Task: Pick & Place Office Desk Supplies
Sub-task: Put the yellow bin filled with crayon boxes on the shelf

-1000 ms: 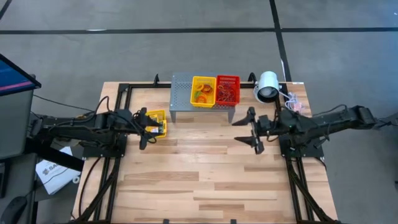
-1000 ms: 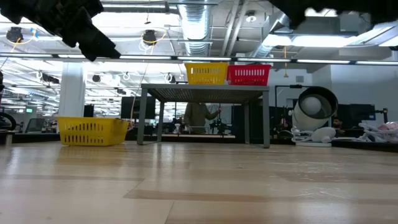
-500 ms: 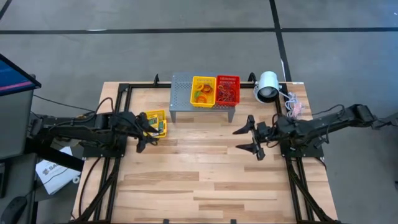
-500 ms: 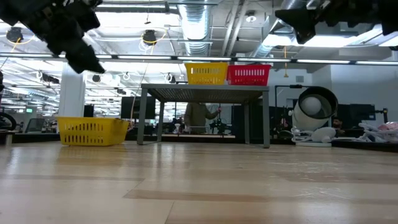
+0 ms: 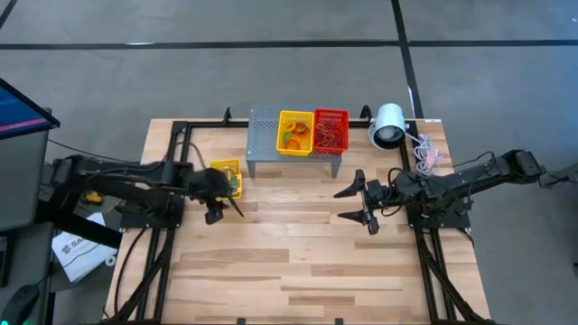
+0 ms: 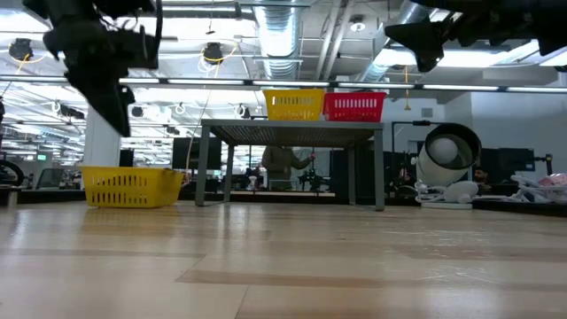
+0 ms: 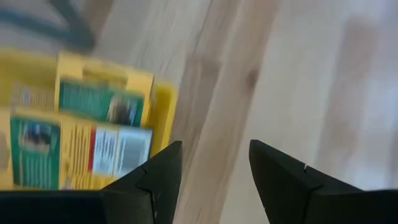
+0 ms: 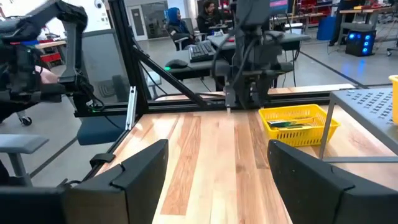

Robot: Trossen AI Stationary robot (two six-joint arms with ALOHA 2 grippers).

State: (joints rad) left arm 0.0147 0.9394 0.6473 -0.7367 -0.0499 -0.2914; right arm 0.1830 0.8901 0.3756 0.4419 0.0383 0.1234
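Observation:
Yellow-and-green crayon boxes [image 7: 74, 137] lie flat in a yellow basket [image 5: 226, 174] standing on the table's left part. Rubber bands fill a yellow basket [image 5: 295, 133] and a red basket [image 5: 330, 131] on top of the grey perforated stand [image 5: 265, 135]. My left gripper [image 5: 223, 211] hangs open just near of the table basket's right corner, tipped steeply down, holding nothing. My right gripper [image 5: 354, 204] floats open and level right of the table's middle, pointing toward the left edge.
A white cylindrical lamp [image 5: 388, 125] lies at the far right beside the stand, with cable and clutter [image 5: 424, 153] next to it. Bare wood [image 5: 298, 253] stretches across the table's middle and near half. People and desks show in the room beyond.
My left gripper has tipped from a shallower slant to steeply down and shifted a little toward the near edge, beside the table basket. My right gripper has sunk somewhat and crept toward the table's middle. Both stay open; no object has moved.

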